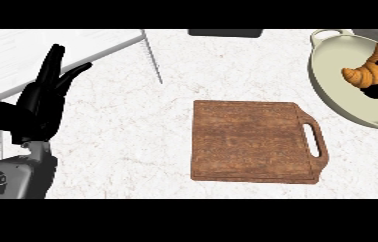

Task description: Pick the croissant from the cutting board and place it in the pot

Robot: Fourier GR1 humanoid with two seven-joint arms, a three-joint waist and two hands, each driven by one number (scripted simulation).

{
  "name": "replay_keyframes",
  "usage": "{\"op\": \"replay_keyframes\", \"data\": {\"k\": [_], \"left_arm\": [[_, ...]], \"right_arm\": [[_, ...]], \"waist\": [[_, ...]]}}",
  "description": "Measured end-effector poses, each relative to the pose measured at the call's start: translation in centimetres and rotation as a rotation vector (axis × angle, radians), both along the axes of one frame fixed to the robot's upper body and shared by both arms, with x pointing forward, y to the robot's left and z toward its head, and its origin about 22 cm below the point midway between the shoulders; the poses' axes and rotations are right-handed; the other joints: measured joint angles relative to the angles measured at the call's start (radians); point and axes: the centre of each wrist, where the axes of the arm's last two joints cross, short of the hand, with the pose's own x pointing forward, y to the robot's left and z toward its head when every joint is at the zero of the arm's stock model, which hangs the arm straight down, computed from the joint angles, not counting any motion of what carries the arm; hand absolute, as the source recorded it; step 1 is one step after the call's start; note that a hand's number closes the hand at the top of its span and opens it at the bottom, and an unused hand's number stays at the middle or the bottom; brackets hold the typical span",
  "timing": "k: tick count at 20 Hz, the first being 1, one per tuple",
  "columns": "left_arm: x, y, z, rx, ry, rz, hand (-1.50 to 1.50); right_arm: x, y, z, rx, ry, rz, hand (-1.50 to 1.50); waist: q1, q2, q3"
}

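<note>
Looking at where things sit, the croissant [362,76] is with the pot [319,61] at the right edge, and the cutting board [251,141] in the middle of the bench [125,136] is bare. Biggest risk from here, I'd guess: if the right hand does have hold of it and pulls away without letting go, the croissant gets carried off, or the pot gets nudged.

The left hand [40,103] rests at the left, spread wide, fingers up, holding nothing.

Hard part — pot and croissant are both cut off by the frame. The dark patch under the croissant is the right hand [371,92] — can't tell if it's holding or not.
</note>
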Motion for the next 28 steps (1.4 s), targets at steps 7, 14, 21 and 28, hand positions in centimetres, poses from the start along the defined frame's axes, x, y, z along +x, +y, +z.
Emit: {"op": "replay_keyframes", "data": {"k": [7, 14, 21, 28], "left_arm": [[0.0, -0.5, 0.3, -0.005, -0.001, -0.010, 0.00], [-0.2, -0.4, 0.2, -0.006, -0.001, -0.003, 0.00], [-0.3, -0.2, 0.2, -0.007, -0.003, 0.000, 0.00], [-0.4, 0.0, 0.4, -0.009, -0.001, 0.007, 0.00]], "right_arm": [[0.7, -0.4, -1.8, 0.183, 0.130, 0.056, -1.50], [1.0, -0.5, -2.1, 0.472, 0.028, 0.199, -1.50], [-0.4, -3.7, -0.3, 0.704, -0.092, 0.224, -1.50], [-4.4, -8.7, 1.2, 0.777, -0.123, 0.224, -1.50]], "waist": [[0.015, 0.009, 0.001], [0.009, 0.009, 0.003], [0.003, 0.008, 0.003], [-0.001, 0.010, 0.004]]}}
